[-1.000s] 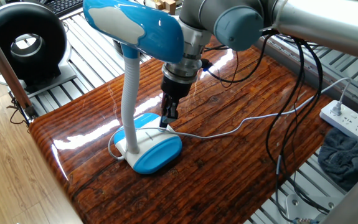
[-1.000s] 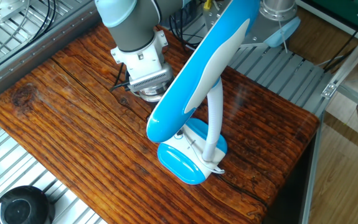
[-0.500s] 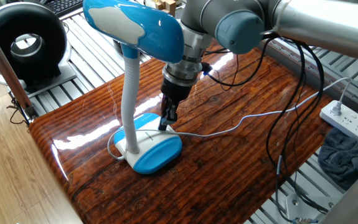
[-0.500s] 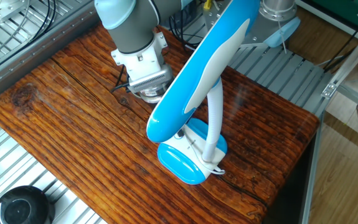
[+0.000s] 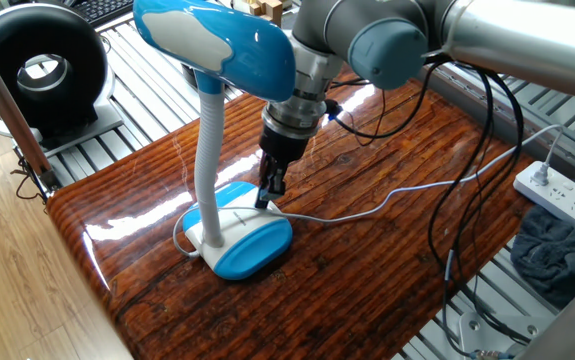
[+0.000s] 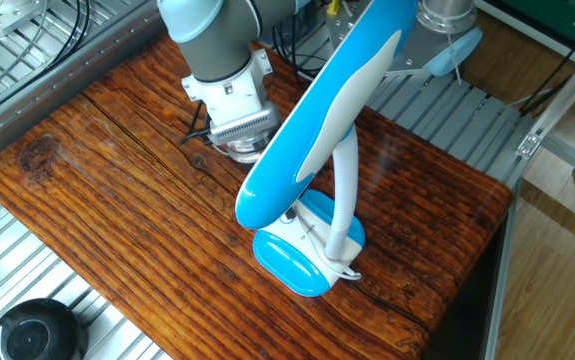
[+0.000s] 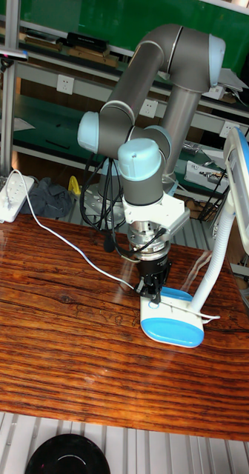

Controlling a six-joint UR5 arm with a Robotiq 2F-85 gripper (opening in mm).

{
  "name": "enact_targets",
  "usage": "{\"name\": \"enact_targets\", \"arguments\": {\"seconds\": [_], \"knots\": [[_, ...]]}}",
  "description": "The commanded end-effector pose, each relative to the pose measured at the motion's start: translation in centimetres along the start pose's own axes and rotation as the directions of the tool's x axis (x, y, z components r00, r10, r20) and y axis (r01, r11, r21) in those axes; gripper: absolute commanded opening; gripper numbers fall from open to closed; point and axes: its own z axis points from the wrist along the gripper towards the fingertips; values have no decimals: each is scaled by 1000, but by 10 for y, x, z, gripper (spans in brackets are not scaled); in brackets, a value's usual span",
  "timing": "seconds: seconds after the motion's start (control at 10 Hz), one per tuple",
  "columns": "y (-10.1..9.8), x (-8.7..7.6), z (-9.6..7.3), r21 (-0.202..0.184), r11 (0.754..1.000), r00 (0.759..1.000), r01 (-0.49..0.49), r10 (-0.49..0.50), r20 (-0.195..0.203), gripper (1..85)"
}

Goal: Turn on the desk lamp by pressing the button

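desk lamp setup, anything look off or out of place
Nothing stands out. The desk lamp stands upright on the wooden table, its white cord trails loosely across the wood, and the gripper is down at the base.

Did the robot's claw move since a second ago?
No, not noticeably. In one fixed view the gripper has stayed close to the desk lamp base; its tips still sit at the white top.

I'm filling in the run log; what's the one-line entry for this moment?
phase: pressing | gripper: tips down on desk lamp base top | lamp head: no glow seen | cord: lies across table
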Motion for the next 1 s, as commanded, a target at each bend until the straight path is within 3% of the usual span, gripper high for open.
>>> {"name": "enact_targets", "arguments": {"seconds": [0.0,0.3,0.9], "knots": [[0,-13,-4,1,1000,999,-29,29,41,10],[-13,-18,-6,53,999,999,-8,6,36,10],[-15,-19,-3,64,998,999,-13,11,40,10]]}}
